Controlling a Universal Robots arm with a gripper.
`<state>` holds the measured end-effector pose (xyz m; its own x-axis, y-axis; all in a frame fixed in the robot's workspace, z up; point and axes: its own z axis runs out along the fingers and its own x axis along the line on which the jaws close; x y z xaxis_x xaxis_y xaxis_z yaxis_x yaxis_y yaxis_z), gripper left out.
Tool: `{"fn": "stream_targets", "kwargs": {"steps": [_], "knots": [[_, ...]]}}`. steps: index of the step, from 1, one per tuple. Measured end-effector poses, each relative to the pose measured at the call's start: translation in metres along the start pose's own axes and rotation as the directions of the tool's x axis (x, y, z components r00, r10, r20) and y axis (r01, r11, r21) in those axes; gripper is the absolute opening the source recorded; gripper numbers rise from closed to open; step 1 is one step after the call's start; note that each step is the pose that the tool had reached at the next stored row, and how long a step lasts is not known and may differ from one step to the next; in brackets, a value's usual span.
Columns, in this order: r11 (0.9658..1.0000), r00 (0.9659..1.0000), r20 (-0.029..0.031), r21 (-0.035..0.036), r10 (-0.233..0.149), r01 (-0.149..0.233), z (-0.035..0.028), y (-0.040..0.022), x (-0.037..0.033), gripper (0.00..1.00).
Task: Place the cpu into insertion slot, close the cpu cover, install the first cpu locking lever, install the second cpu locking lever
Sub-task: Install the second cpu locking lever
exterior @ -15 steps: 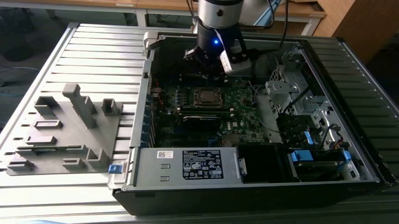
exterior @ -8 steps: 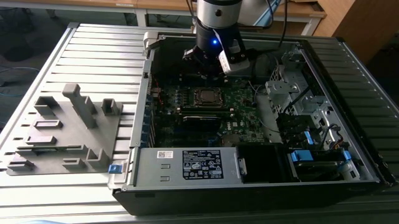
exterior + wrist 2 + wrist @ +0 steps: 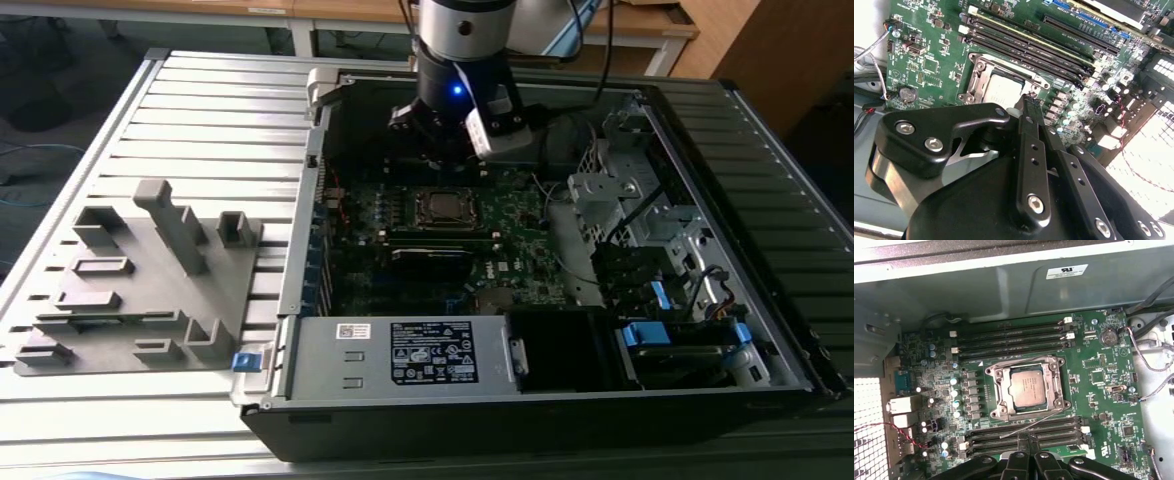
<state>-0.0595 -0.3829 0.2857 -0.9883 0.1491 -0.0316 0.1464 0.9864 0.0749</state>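
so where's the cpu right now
The cpu sits in the insertion slot on the green motherboard, between the two banks of long memory slots in the first wrist view, with the cpu cover framing it.

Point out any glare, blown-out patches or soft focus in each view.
Exterior view: a blue light glows on the arm above the dark case interior. First wrist view: the cpu top gleams, and a perforated panel is washed white. Second wrist view: the tool looms soft-edged, with a blown-out patch beside the motherboard.
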Motion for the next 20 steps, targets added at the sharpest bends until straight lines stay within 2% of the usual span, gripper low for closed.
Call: {"fn": "stream_targets", "kwargs": {"steps": [20], "knots": [[1.0000,1.0000,0.0000,0.0000,0.000,0.000,0.0004,-0.0009,0.0056,0.11]]}}
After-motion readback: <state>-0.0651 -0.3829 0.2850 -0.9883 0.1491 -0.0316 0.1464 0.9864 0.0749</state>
